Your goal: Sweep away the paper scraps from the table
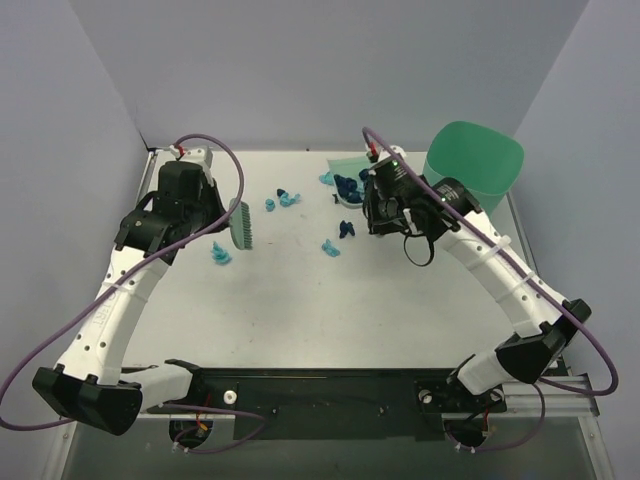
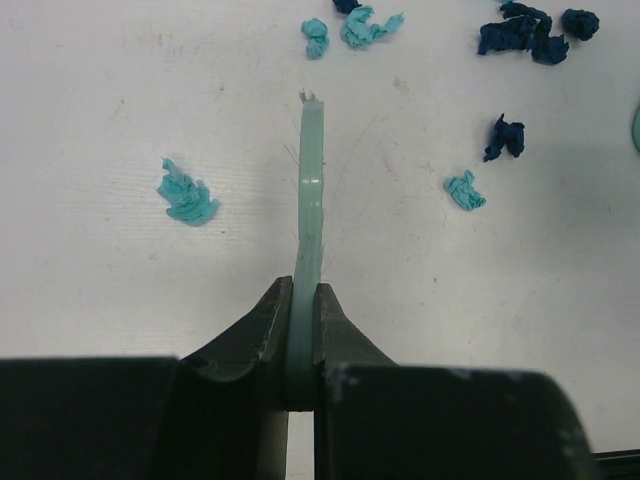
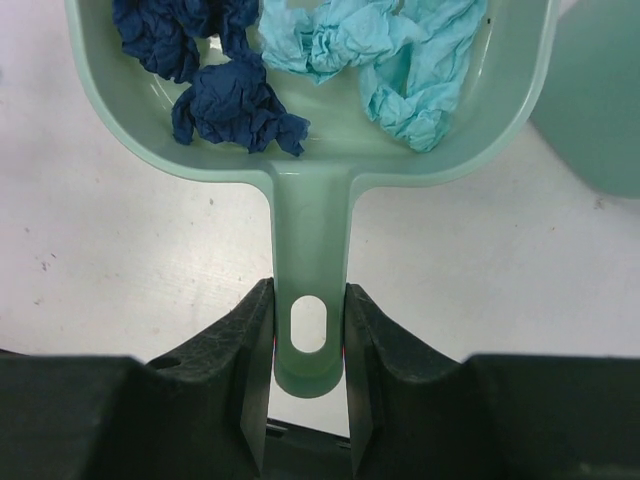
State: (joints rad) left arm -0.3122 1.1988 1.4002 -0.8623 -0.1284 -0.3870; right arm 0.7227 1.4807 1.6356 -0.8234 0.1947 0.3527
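Left gripper (image 2: pixel 305 300) pinching green hand brush (image 2: pixel 310 190); right gripper (image 3: pixel 308 292) pinching pale green plastic dustpan (image 3: pixel 500 110) handle. Crumpled teal and navy paper scraps (image 3: pixel 235 105) in dustpan, others left of it.

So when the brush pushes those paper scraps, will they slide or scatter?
Likely very light: the scraps are small crumpled wads, so the brush should shift them easily. Their uneven shapes would probably tumble and scatter rather than roll straight. The table looks smooth, so little drag.
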